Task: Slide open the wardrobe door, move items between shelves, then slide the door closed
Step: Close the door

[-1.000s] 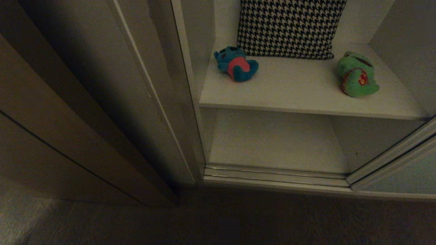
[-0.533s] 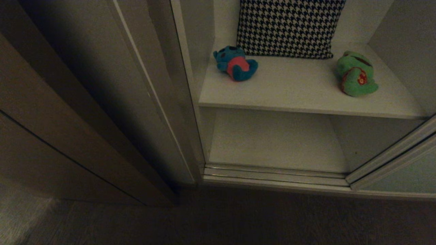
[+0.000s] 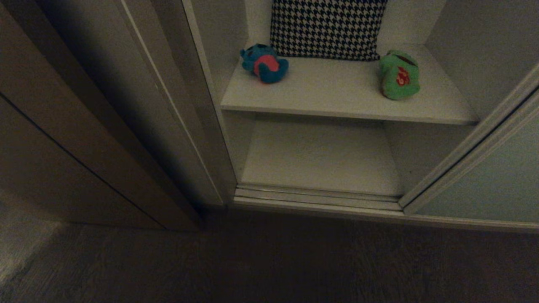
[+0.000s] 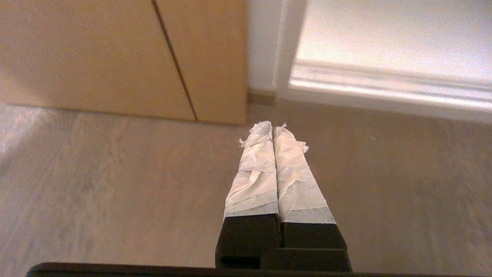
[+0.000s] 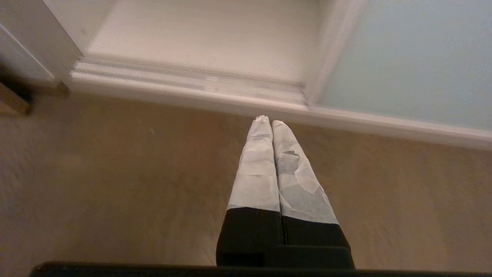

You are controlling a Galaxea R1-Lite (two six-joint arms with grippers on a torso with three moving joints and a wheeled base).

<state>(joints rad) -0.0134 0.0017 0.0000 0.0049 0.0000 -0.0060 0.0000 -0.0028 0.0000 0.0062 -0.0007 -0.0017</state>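
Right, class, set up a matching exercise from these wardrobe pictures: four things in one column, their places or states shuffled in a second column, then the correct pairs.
Things:
1. teal-blue bear
2. green frog
3. houndstooth cushion
4. lower shelf

Places or states:
A. upright against the back wall
B. nothing on it
C. left end of the upper shelf
D. right part of the upper shelf

Pairs: 1-C, 2-D, 3-A, 4-B
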